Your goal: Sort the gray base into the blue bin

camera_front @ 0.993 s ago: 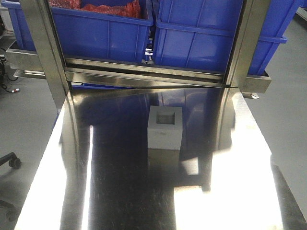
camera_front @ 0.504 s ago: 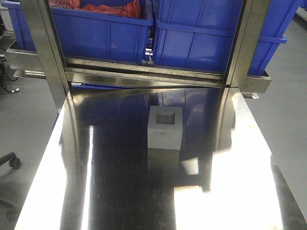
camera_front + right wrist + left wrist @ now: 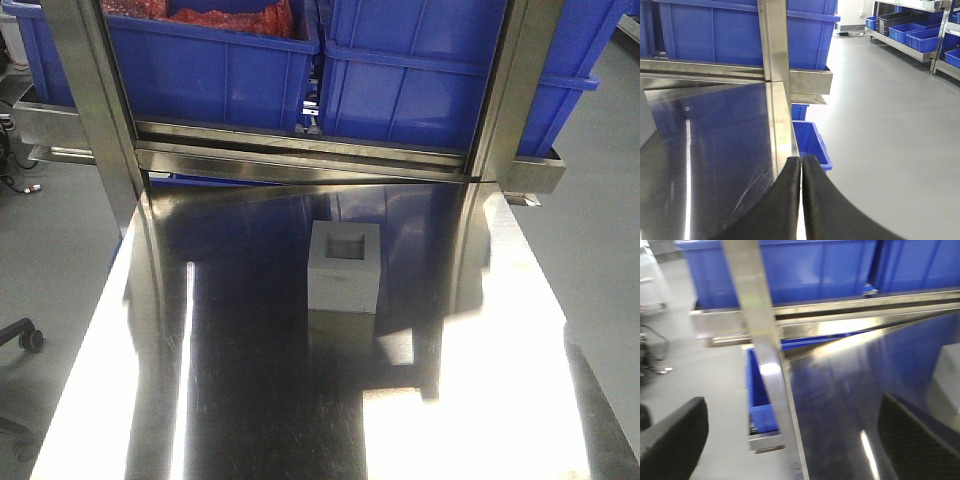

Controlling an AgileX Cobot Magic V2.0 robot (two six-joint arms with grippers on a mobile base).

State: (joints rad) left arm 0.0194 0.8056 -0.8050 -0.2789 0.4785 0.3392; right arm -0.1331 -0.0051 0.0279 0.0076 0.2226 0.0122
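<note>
Centrally, the gray base [image 3: 345,268] sits recess-up on the steel table [image 3: 250,400], in front of the shelf [image 3: 300,150] carrying a blue bin [image 3: 430,95].
Only the wrist views show the grippers: the left gripper [image 3: 795,445] is spread wide with the base beyond its right finger, and the right gripper [image 3: 801,195] is pressed closed, empty, over the table's right edge.

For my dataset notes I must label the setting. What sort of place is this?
Probably a factory or warehouse sorting area. Large blue bins stand on a steel rack behind a polished steel table, and the right wrist view shows more shelves of bins across a bare gray floor.
</note>
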